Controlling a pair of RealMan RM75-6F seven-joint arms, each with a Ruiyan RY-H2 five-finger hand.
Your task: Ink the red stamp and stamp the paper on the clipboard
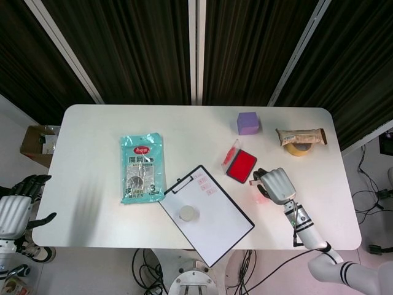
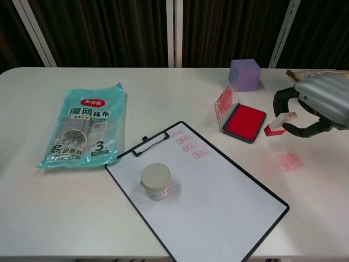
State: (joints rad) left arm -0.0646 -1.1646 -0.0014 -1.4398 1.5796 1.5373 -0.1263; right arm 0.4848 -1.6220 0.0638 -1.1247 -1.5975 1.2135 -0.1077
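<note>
the curled fingers point(image 2: 286, 101) of the right hand point(image 2: 319, 106) pinch the small red-and-white block stamp point(image 2: 277, 125), which is tilted and lifted clear of the white bench point(image 2: 163, 90), its red end pointing down toward the open ink pad with its bright red cushion point(image 2: 243, 121). the stamp hangs just beside the pad's right edge, not touching it in the chest view. a faint red smudge point(image 2: 289, 161) marks the bench below and nearer the camera. the pad's clear lid point(image 2: 224, 105) stands upright on its left side. beyond the pad sits a purple cube point(image 2: 244, 75), and at the far right a brown wrapped packet point(image 1: 299, 140) lies on a yellow roll of tape.

to the left of the pad lies the black-rimmed clipboard point(image 2: 199, 188) with its white paper, set at an angle, four small red stamp prints point(image 2: 188, 145) in a row near the clip. a short round grey-lidded jar point(image 2: 156, 181) stands on the paper near its left edge. further left lies a teal plastic packet with printed lettering point(image 2: 84, 132).

the left hand point(image 1: 15, 206) hangs off the bench's left end in the head view, holding nothing, its dark fingers point(image 1: 34, 181) spread
</note>
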